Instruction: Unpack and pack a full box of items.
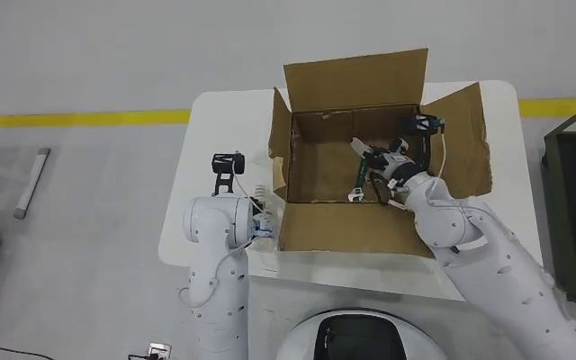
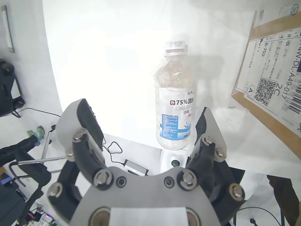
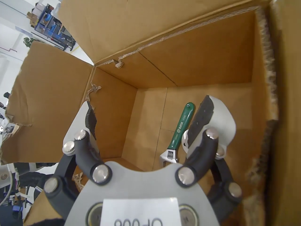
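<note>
Open right end effector (image 3: 148, 114) hovers inside the box (image 3: 188, 48); beneath it, the stiff, heavy wrench (image 3: 181, 128) looks best gripped mid-handle.

Wrench (image 3: 181, 127) in the box (image 1: 346, 229); bottle (image 2: 174, 109), seemingly on its side, on the table (image 1: 216, 135) just left of it.

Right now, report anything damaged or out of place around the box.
The cardboard box is worn: one side flap has a torn, ragged edge, shreds of tape or paper dangle at an inner corner, and one wall's edge is frayed. The wrench lying inside looks fine.
</note>
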`<state>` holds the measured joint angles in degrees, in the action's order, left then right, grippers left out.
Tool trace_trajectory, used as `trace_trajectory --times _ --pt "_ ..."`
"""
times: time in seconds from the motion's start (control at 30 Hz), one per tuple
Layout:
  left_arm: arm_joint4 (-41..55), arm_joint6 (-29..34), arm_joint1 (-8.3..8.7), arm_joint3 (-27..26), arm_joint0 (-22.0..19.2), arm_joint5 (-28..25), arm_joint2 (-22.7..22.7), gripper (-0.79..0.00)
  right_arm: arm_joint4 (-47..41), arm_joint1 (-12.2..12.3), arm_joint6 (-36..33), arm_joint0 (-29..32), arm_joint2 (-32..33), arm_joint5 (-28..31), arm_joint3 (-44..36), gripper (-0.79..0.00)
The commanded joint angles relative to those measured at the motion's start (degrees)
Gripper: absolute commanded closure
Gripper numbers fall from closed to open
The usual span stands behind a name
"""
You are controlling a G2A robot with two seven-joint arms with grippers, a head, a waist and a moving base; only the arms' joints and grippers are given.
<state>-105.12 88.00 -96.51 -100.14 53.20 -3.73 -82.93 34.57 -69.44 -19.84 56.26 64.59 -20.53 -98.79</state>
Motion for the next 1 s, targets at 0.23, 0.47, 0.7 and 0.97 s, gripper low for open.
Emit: trace_trajectory --times 0.23,0.47,0.7,0.97 --pt "0.02 0.00 0.00 -0.01 0.01 0.03 0.01 -0.785 1.74 -1.44 1.02 -3.39 -5.27 -2.45 4.95 -0.785" --pt "0.02 0.00 0.00 -0.01 0.01 0.03 0.01 -0.785 1.74 -1.44 1.02 -3.39 -5.27 -2.45 4.95 -0.785" --pt "0.02 0.00 0.00 -0.01 0.01 0.03 0.01 -0.785 9.97 -1.64 -4.03 -7.85 -6.91 -3.22 4.97 -0.785" --pt "0.02 0.00 0.00 -0.01 0.01 0.03 0.01 -0.785 19.12 -2.23 -32.30 -20.03 -10.69 -7.66 6.25 -0.785"
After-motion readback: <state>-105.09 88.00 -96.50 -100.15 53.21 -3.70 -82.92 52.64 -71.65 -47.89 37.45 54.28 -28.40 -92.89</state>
